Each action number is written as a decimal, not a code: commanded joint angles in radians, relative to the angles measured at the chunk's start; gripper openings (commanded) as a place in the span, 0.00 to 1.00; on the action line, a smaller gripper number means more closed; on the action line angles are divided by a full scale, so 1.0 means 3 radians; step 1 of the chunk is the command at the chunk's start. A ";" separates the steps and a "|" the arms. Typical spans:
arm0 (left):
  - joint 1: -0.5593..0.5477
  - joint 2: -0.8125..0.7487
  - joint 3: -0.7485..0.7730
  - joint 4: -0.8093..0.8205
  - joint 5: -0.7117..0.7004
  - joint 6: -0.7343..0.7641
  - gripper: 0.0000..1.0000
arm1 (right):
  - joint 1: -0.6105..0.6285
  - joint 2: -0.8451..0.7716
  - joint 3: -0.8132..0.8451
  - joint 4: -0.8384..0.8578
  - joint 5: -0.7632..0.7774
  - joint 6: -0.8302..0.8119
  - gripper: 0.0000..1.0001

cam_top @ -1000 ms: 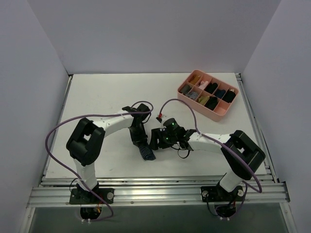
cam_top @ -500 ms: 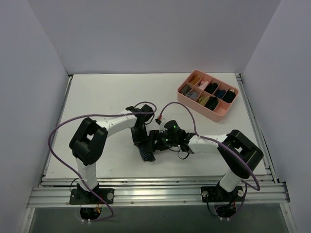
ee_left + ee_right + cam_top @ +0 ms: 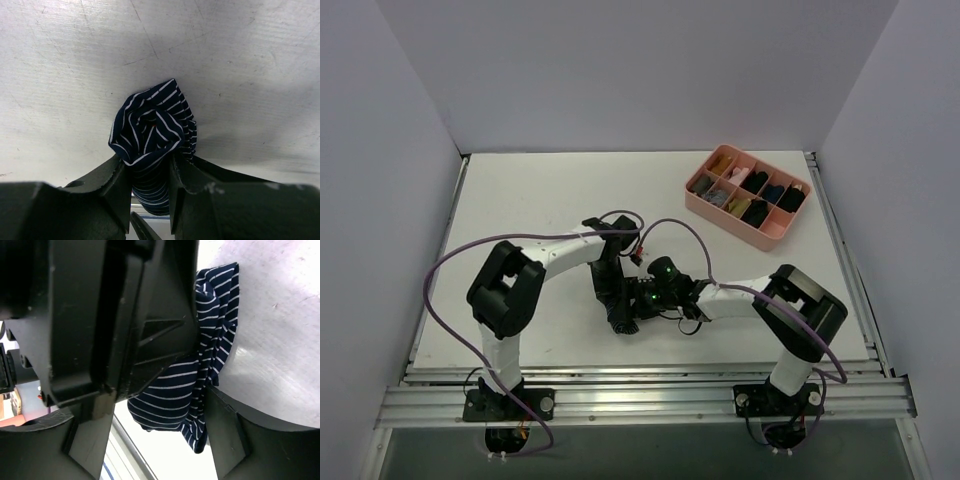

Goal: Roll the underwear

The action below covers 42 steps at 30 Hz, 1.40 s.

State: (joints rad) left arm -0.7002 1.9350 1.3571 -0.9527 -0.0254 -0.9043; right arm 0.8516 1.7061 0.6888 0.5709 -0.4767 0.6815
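The underwear [image 3: 152,129] is a navy pinstriped cloth loosely folded and bunched, with loose edges sticking out. My left gripper [image 3: 150,172] is shut on it, one finger on each side of the cloth, which stands against the white table. In the top view the cloth [image 3: 621,325] pokes out below the left gripper [image 3: 617,303]. My right gripper [image 3: 642,298] sits right beside the left one. In the right wrist view its jaws [image 3: 155,440] stand wide apart around the hanging cloth [image 3: 175,400] and the left gripper's black body; its right finger [image 3: 226,432] touches the cloth. No pinkish waistband edge shows.
A pink divided tray [image 3: 775,229] holding several small rolled bundles stands at the back right. Purple cables loop over both arms. The table's front rail [image 3: 640,392] runs just behind the bases. White walls enclose the sides and back.
My right gripper has moved left until it sits against the left gripper and the cloth. The left gripper has shifted slightly, still holding the cloth.
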 commanded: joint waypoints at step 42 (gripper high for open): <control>0.1025 -0.1546 0.0467 0.0082 0.1592 0.0401 0.89 | -0.0751 -0.0662 0.2159 -0.3533 0.2355 -0.0410 0.00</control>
State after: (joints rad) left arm -0.3992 1.5322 1.5249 -1.0298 0.3038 -0.7967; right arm 0.7250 1.4609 1.1282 -0.2852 0.0154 0.6258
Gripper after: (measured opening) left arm 0.863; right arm 0.286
